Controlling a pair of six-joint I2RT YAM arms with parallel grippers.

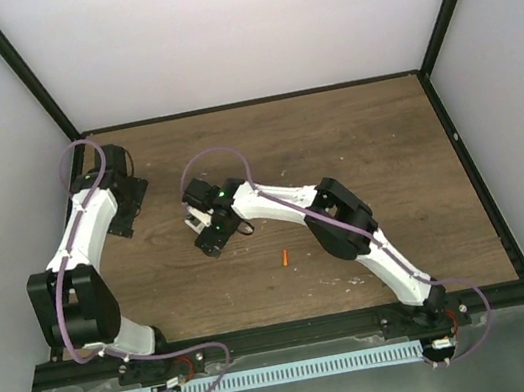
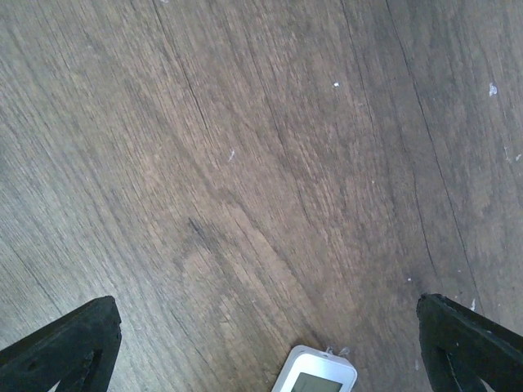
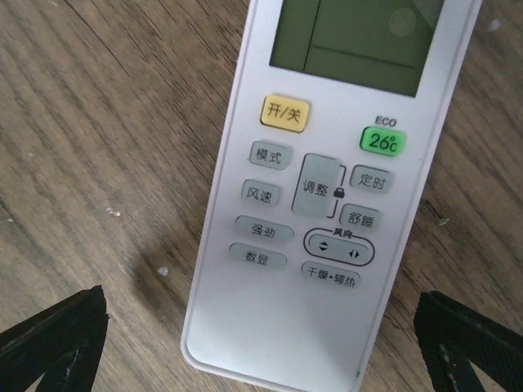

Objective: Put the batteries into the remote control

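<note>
The white remote control (image 3: 327,188) lies face up on the wooden table, its green-grey screen toward the far end and its buttons toward me. My right gripper (image 3: 261,309) hovers open over the remote's plain lower end, one finger on each side and clear of it. In the top view the right gripper (image 1: 208,226) covers most of the remote. My left gripper (image 2: 265,309) is open over bare wood, with only the remote's screen end (image 2: 315,374) showing at the bottom edge. One orange battery (image 1: 284,258) lies loose, right of the right gripper. The purple battery is out of view.
The left arm's gripper (image 1: 128,194) sits near the table's left side. Black frame rails (image 1: 455,137) border the wooden table (image 1: 355,149) on the left, right and back. Pale specks of chipped wood (image 1: 353,281) dot the surface near the front.
</note>
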